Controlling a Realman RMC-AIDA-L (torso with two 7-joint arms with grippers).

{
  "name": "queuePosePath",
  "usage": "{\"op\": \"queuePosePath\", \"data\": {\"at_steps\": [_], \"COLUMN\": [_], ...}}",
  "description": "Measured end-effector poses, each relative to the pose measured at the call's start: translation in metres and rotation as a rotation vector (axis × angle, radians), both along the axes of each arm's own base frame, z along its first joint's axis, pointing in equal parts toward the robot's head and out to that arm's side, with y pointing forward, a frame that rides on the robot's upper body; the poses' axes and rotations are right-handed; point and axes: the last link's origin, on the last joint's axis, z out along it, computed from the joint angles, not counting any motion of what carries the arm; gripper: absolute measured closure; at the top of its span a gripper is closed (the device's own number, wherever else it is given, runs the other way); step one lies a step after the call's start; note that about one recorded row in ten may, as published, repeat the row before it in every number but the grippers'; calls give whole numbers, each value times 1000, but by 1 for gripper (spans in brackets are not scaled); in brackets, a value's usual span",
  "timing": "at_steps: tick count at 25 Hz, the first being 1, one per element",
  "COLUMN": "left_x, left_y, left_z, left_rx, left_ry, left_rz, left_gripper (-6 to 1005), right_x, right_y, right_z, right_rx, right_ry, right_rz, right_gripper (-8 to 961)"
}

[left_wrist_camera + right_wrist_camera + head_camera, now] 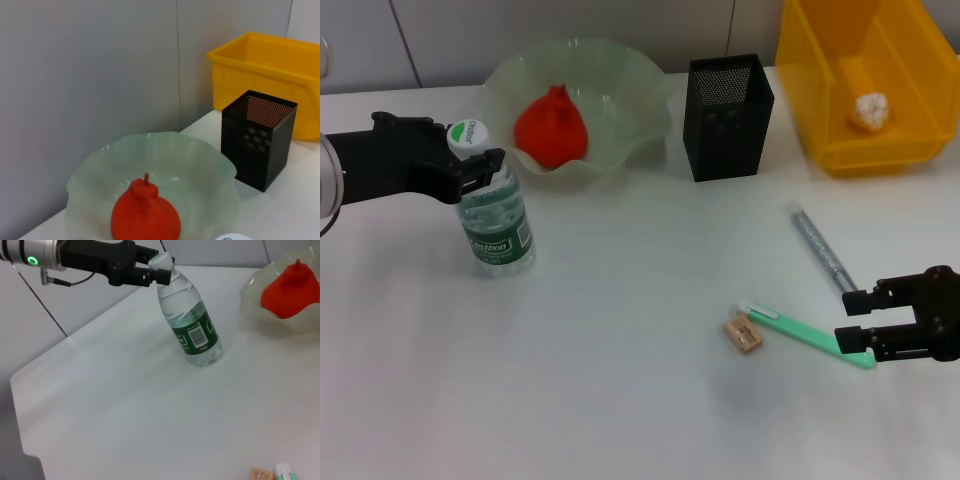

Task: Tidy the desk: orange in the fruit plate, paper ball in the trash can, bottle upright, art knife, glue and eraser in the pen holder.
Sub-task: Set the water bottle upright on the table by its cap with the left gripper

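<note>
Orange (552, 127) plated, paper ball (871, 111) binned; left claw (480, 170) apparently grasping the upright bottle (495, 222); eraser (743, 334) remains out.

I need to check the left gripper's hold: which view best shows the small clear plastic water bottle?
The right wrist view: the clear plastic water bottle shows whole, standing, the left gripper at its neck. The head view shows it partly behind that gripper. The left wrist view shows only a sliver of its cap.

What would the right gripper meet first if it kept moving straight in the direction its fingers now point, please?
The right gripper points toward the robot's left, low over the desk. The green art knife lies below its fingertips, so it would likely pass over that and the eraser and meet the desk first. Exact height is unclear.
</note>
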Motion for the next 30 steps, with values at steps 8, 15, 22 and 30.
{"op": "queuePosePath", "data": {"at_steps": [8,15,22,30], "left_x": [3,3,3,3], "left_y": [-2,-2,-2,2], "left_z": [-1,-1,0,7], "left_rx": [-21,-23,-21,-14], "left_ry": [-6,-5,-5,-14], "left_rz": [-15,-16,-16,-7], "left_gripper": [466,457,448,446], "right_x": [0,0,0,0], "right_y": [0,1,1,2], "right_z": [0,-2,-2,-2], "right_rx": [2,-2,-3,-2], "right_ry": [-2,-9,-10,-10], "right_rz": [-2,0,1,2], "right_gripper": [334,334,334,334]}}
